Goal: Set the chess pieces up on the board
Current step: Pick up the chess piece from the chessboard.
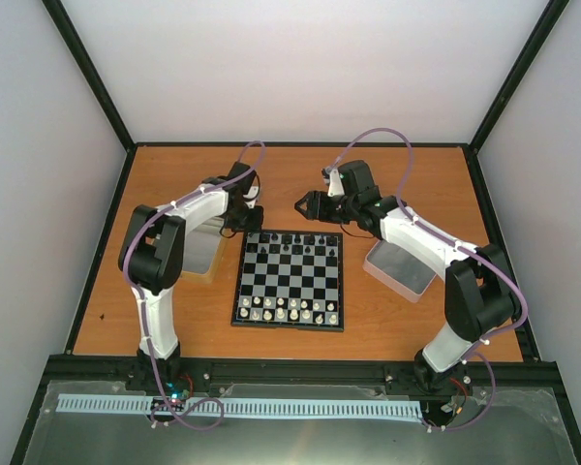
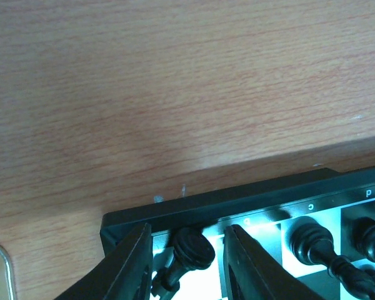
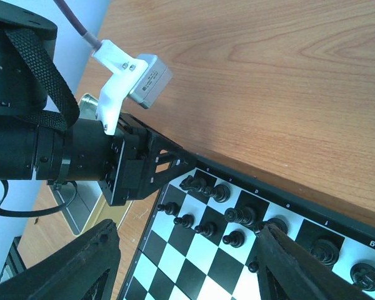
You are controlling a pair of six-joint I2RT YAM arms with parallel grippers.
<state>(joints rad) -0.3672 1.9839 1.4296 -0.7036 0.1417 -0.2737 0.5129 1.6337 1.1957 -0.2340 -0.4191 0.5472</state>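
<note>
The board lies in the middle of the table. Black pieces fill its far rows and whitish pieces its near rows. My left gripper is down at the board's far-left corner. In the left wrist view its fingers stand open on either side of a black piece on the corner square, with a small gap on each side. My right gripper hangs wide open and empty above the board's far edge. Its view shows the black pieces and the left gripper.
A metal tray lies left of the board under the left arm. A second tray lies to the right under the right arm. Bare wooden table stretches behind the board. Walls enclose the table.
</note>
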